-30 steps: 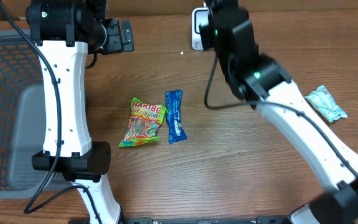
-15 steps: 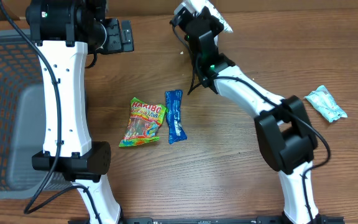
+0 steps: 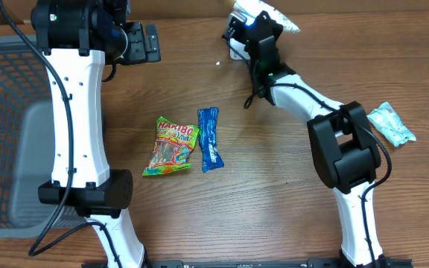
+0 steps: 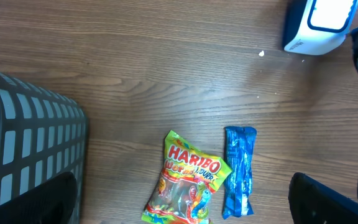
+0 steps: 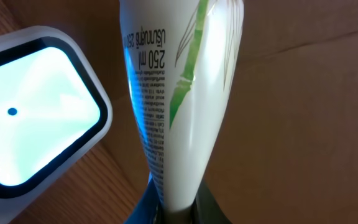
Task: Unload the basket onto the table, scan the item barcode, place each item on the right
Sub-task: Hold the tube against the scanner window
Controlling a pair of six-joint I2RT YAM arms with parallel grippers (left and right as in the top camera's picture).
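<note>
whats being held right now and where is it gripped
The right gripper is shut on a white tube, pinching its narrow end, with the rest sticking out beside the scanner. The left gripper is open and holds nothing.

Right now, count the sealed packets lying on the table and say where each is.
3. The Haribo bag lies in the middle, the blue packet just right of it, the pale teal packet far right. Others may be hidden.
</note>
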